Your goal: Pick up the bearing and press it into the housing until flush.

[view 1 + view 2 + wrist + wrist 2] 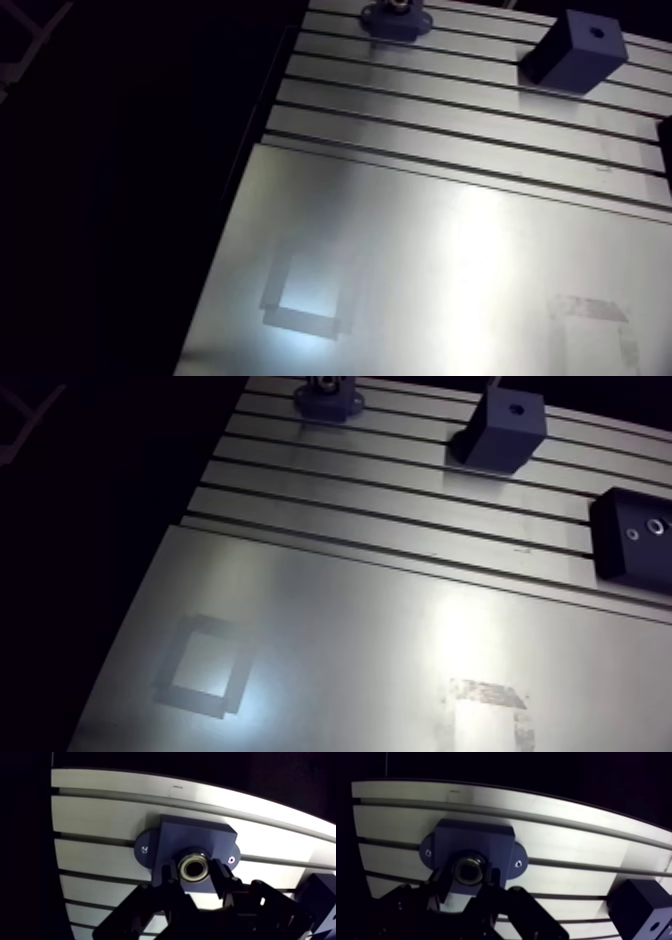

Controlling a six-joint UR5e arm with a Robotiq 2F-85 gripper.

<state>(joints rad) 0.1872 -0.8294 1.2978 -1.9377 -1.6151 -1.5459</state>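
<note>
In the wrist view the dark blue flanged housing (pixel 200 834) is screwed to the slotted table. The metal ring bearing (pixel 194 867) sits at the housing's bore, its open centre facing the camera. My gripper (pixel 194 873) has one black finger (pixel 169 876) on each side of the bearing, and both touch its rim. Whether the bearing sits level with the housing face cannot be told. In the arm view the housing (pixel 325 400) lies at the table's far edge with something metallic on top; the gripper is cut off there.
A dark blue block with a hole in it (pixel 501 430) stands right of the housing on the slotted table (pixel 380 496). A black block (pixel 634 536) lies further right. The smooth plate (pixel 340 636) nearer the camera carries two taped squares (pixel 200 666).
</note>
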